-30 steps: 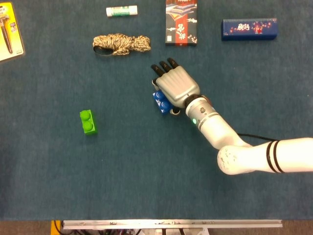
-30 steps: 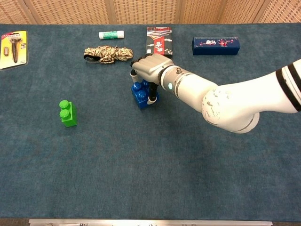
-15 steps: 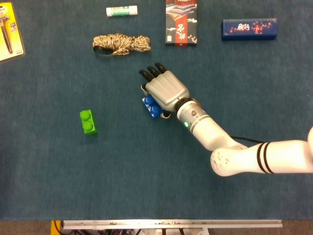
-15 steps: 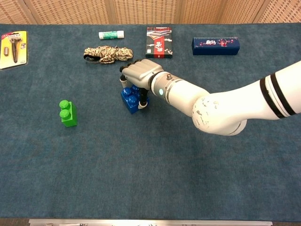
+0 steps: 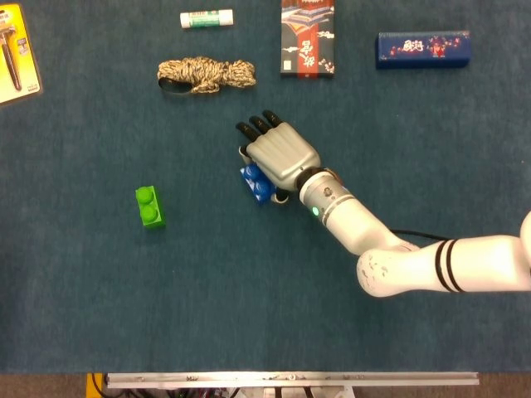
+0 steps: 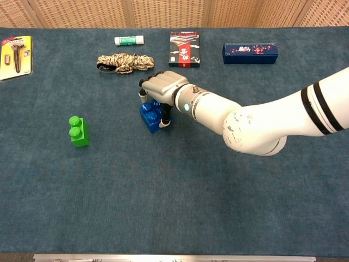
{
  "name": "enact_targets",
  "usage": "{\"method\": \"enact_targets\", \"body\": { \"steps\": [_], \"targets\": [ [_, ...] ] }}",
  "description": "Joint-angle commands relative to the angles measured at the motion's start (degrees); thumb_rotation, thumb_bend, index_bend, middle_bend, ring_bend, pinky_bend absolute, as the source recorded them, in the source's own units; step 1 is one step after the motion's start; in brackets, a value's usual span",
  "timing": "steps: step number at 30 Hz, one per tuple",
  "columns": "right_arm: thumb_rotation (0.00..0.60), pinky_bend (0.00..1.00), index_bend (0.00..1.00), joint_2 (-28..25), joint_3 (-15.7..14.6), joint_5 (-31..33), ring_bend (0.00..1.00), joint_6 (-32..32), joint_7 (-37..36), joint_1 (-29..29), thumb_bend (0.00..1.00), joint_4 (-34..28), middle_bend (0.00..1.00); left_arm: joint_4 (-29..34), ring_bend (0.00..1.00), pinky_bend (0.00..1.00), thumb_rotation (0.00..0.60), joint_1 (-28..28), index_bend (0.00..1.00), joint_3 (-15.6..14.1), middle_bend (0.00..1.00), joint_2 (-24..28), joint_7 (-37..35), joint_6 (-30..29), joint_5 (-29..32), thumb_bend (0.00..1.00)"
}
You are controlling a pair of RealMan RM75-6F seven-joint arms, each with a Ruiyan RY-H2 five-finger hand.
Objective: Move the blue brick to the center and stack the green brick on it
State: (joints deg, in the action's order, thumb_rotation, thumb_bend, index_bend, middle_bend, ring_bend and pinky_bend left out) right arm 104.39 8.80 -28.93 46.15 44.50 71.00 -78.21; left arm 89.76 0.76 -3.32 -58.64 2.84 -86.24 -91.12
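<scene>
Now the right robot hand, fingers curled around the blue studded plastic brick, has slowed almost to rest well right of the green studded plastic brick, suggesting placement is near

Blue-carpeted table under green brick

Rope bundle, glue stick, two boxes.

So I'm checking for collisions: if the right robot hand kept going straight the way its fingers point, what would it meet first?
Probably the braided rope bundle. The right robot hand, holding the blue brick, points up and left toward it across bare mat; height is unclear, so it might pass over.
</scene>
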Motion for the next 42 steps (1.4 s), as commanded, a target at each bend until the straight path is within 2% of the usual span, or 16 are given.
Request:
{"method": "enact_targets", "body": {
  "steps": [1, 5, 10, 15, 19, 20, 21, 23, 27, 30, 33, 35, 40, 42],
  "targets": [
    [0.600, 0.00, 0.10, -0.69, 0.11, -0.19, 0.00, 0.29, -0.47, -0.03, 0.02, -0.96, 0.09, 0.05, 0.28, 0.39, 0.600, 0.07, 0.50, 0.08, 0.42, 0.00, 0.08, 0.14, 0.14, 0.00],
    [0.600, 0.00, 0.02, -1.70, 0.07, -1.08, 0.00, 1.11, -0.87, -0.17, 0.00, -2.49, 0.09, 0.20, 0.28, 0.39, 0.600, 0.19, 0.50, 0.20, 0.42, 0.07, 0.08, 0.38, 0.35, 0.00],
    [0.600, 0.00, 0.00, -4.87, -0.57, -3.67, 0.00, 3.88, -1.06, -1.23, 0.00, -7.19, 0.09, 0.23, 0.28, 0.39, 0.600, 0.30, 0.50, 0.24, 0.42, 0.05, 0.02, 0.70, 0.53, 0.00],
    [0.600, 0.00, 0.00, -12.23, -2.97, -8.68, 0.00, 10.06, 0.01, -4.22, 0.00, -16.58, 0.09, 0.25, 0.28, 0.39, 0.600, 0.36, 0.50, 0.17, 0.41, -0.25, -0.11, 0.64, 0.15, 0.00],
    [0.600, 0.00, 0.00, -16.68, -4.08, -10.88, 0.00, 13.07, 0.15, -6.13, 0.00, -21.64, 0.09, 0.48, 0.27, 0.39, 0.600, 0.66, 0.49, 0.20, 0.35, -0.36, -0.54, 0.90, -0.14, 0.00],
    [0.600, 0.00, 0.00, -19.09, -4.47, -12.01, 0.00, 15.07, 0.00, -7.30, 0.00, -23.90, 0.09, 0.95, 0.26, 0.39, 0.600, 0.94, 0.49, -0.06, 0.32, -0.26, -1.11, 1.37, -0.60, 0.00],
    [0.600, 0.00, 0.00, -24.00, -5.64, -15.02, 0.00, 19.07, -0.70, -9.95, 0.00, -29.15, 0.09, 1.89, 0.25, 0.39, 0.600, 1.61, 0.49, -0.48, 0.30, 0.25, -1.98, 2.14, -1.78, 0.00],
    [0.600, 0.00, 0.00, -29.54, -7.19, -19.79, 0.00, 22.31, -2.99, -13.28, 0.00, -34.58, 0.09, 2.82, 0.23, 0.37, 0.600, 2.33, 0.48, -0.67, 0.29, 0.83, -1.96, 2.95, -2.53, 0.00],
    [0.600, 0.00, 0.02, -37.86, -10.14, -28.79, 0.00, 26.57, -9.18, -19.56, 0.00, -40.06, 0.09, 4.37, 0.19, 0.33, 0.600, 3.48, 0.47, -0.41, 0.25, 0.90, -0.18, 4.25, -2.85, 0.00],
    [0.600, 0.00, 0.03, -43.08, -12.82, -35.26, 0.00, 29.59, -13.70, -24.49, 0.00, -41.71, 0.09, 5.70, 0.15, 0.30, 0.600, 4.45, 0.45, -0.08, 0.17, 0.68, 0.11, 5.43, -2.71, 0.00],
    [0.600, 0.00, 0.04, -46.68, -15.76, -41.32, 0.00, 32.58, -17.16, -29.41, 0.00, -41.33, 0.09, 6.74, 0.05, 0.23, 0.600, 5.51, 0.41, 0.56, 0.04, 0.25, -0.24, 6.48, -2.27, 0.00],
    [0.600, 0.00, 0.04, -48.30, -17.72, -44.89, 0.00, 34.46, -19.07, -32.74, 0.00, -40.31, 0.09, 7.38, 0.01, 0.20, 0.600, 6.41, 0.39, 1.15, 0.01, -0.13, -0.17, 7.41, -1.78, 0.00],
    [0.600, 0.00, 0.05, -49.99, -20.77, -51.33, 0.00, 38.35, -22.72, -39.57, 0.00, -36.73, 0.09, 8.99, 0.00, 0.16, 0.600, 8.71, 0.32, 2.06, 0.00, -0.75, 0.25, 9.64, -1.81, 0.00],
    [0.600, 0.00, 0.06, -50.09, -21.42, -53.17, 0.00, 39.88, -24.23, -42.22, 0.00, -35.05, 0.09, 9.73, 0.00, 0.14, 0.600, 9.71, 0.30, 2.31, 0.00, -0.96, 0.29, 10.67, -1.96, 0.06]
  ]
}}
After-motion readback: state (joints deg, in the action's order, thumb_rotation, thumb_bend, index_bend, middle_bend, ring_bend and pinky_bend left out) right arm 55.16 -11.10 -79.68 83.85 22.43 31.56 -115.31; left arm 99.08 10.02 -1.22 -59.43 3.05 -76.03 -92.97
